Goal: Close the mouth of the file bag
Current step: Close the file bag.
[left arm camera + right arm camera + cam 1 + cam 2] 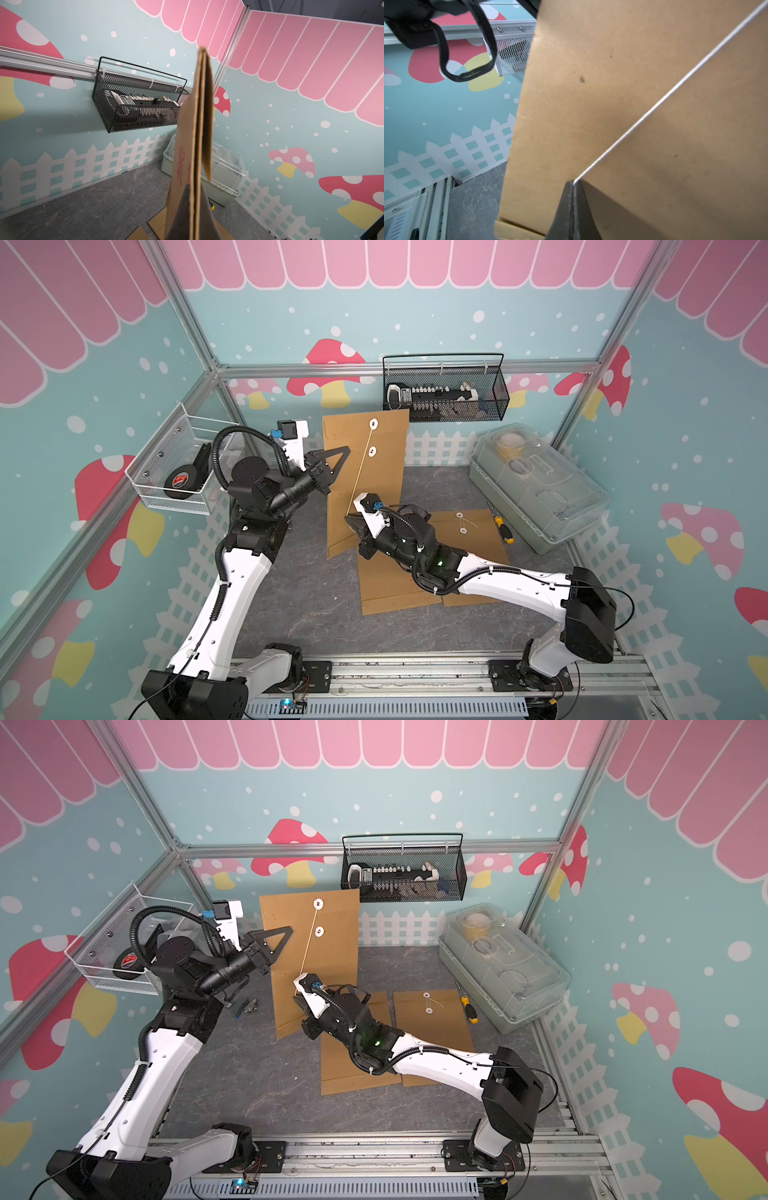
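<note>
The file bag [382, 485] is a brown paper envelope standing upright near the middle of the table. My left gripper [347, 448] is shut on its left edge, one finger on each face, as the left wrist view shows [195, 189]. A white string [360, 472] runs taut from the upper white button [373, 423], past the lower button [371, 452], down to my right gripper [347, 517]. That gripper [573, 182] is shut on the string's end, close in front of the bag's face [591, 83]. The flap lies folded against the bag.
Two more brown envelopes [395, 589] [473, 539] lie flat under and beside the right arm. A yellow-handled screwdriver [502, 527] and a lidded plastic box [536, 485] sit at the right. A black mesh basket [444, 389] hangs on the back wall, a white wire basket [174, 472] on the left wall.
</note>
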Available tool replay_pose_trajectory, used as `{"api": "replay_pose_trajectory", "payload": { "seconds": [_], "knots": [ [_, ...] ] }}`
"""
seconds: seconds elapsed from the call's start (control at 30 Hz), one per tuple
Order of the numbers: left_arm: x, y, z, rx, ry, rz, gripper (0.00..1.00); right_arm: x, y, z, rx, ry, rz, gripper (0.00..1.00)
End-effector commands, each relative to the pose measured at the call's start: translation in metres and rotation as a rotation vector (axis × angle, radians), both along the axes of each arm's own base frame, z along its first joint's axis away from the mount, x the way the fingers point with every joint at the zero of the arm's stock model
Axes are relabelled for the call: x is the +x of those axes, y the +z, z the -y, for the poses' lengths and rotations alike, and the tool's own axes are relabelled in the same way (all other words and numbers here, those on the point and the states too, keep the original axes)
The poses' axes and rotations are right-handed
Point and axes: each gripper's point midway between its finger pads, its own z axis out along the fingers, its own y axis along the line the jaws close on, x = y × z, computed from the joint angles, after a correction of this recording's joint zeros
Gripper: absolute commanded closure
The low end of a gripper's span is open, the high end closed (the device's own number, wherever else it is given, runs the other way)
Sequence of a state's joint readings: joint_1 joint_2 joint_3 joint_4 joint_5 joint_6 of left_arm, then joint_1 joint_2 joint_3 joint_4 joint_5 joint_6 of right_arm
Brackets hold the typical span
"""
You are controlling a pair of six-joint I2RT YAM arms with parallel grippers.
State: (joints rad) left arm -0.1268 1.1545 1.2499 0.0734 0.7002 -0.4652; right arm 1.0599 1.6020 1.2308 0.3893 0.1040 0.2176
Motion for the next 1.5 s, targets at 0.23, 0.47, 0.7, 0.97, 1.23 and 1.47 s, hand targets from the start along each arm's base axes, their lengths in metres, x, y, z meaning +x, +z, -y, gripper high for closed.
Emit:
{"api": "replay_pose_trajectory", "payload": {
  "seconds": [0.23, 0.47, 0.7, 0.97, 1.23, 1.47],
  "knots": [
    [-0.024, 0.022, 0.005, -0.044, -0.060, 0.057, 1.00, 0.038, -0.007, 0.020, -0.012, -0.096, 0.012, 1.00],
    [-0.027, 0.024, 0.006, -0.049, -0.071, 0.054, 1.00, 0.066, -0.012, 0.040, -0.030, -0.159, 0.022, 1.00],
    [-0.033, 0.027, 0.007, -0.055, -0.087, 0.054, 1.00, 0.093, -0.024, 0.063, -0.032, -0.230, 0.000, 1.00],
    [-0.037, 0.030, 0.007, -0.056, -0.094, 0.055, 1.00, 0.103, -0.020, 0.067, -0.028, -0.260, 0.006, 1.00],
    [-0.037, 0.030, 0.007, -0.068, -0.097, 0.049, 1.00, 0.113, -0.019, 0.082, -0.037, -0.307, 0.006, 1.00],
    [-0.019, 0.015, 0.000, -0.053, -0.015, 0.031, 1.00, 0.073, 0.012, 0.070, 0.018, -0.206, 0.020, 1.00]
  ]
}}
